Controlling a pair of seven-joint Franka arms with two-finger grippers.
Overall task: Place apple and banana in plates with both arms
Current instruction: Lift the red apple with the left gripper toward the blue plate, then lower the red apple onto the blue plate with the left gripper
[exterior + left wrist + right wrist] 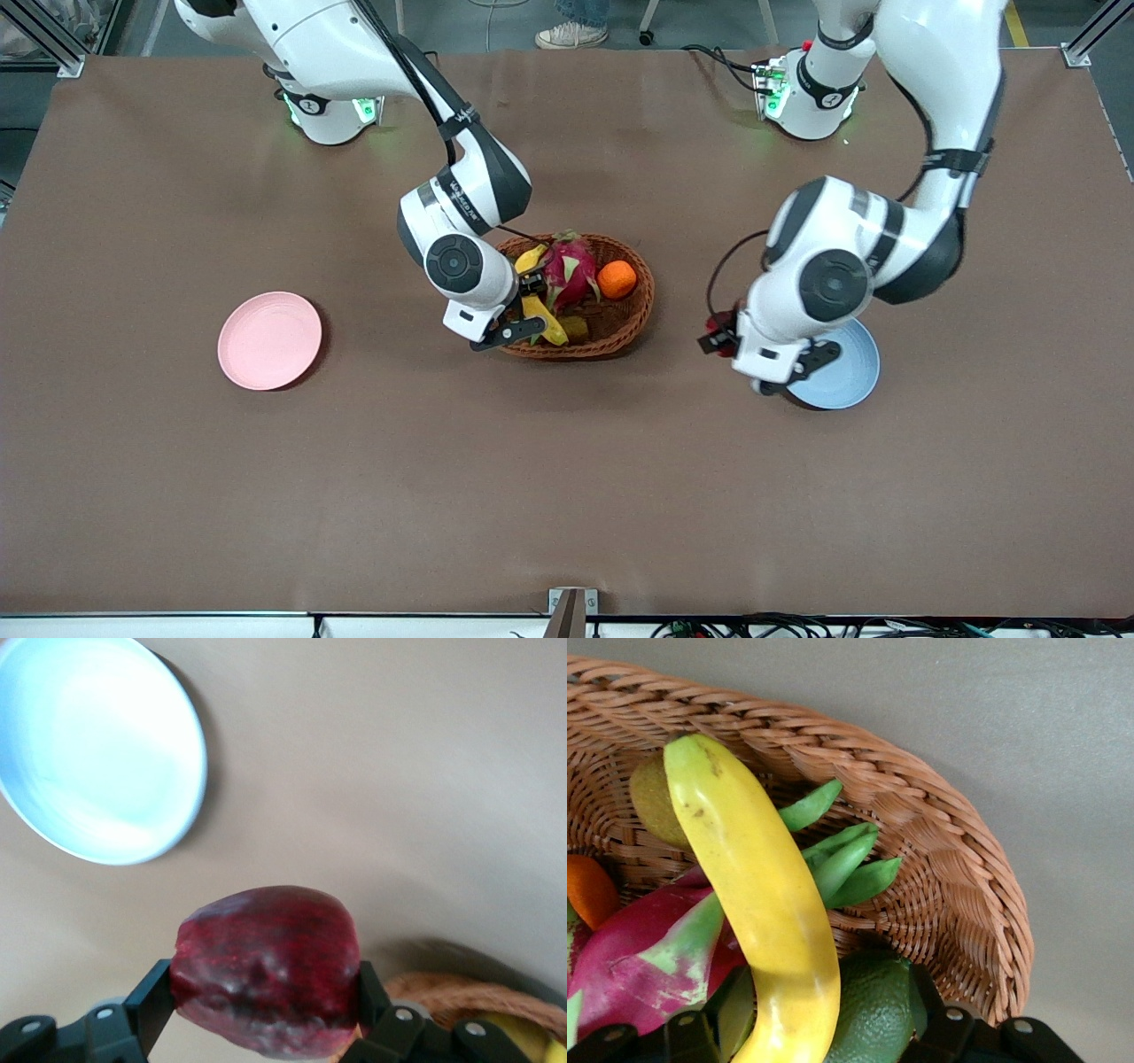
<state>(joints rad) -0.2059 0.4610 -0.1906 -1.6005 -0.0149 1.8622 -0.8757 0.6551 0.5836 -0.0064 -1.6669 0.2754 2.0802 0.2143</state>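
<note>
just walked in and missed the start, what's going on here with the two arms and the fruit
Both arms are moving fruit from the wicker basket to plates. The left end effector is shut on the apple and holds it in the air beside the blue plate. The right end effector is down in the basket with its fingers around the banana, beside the dragon fruit and the orange. Nothing lies on the pink plate yet.

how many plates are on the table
2. The pink plate lies toward the right arm's end of the table; the blue plate lies toward the left arm's end, partly hidden under the left gripper.
</note>
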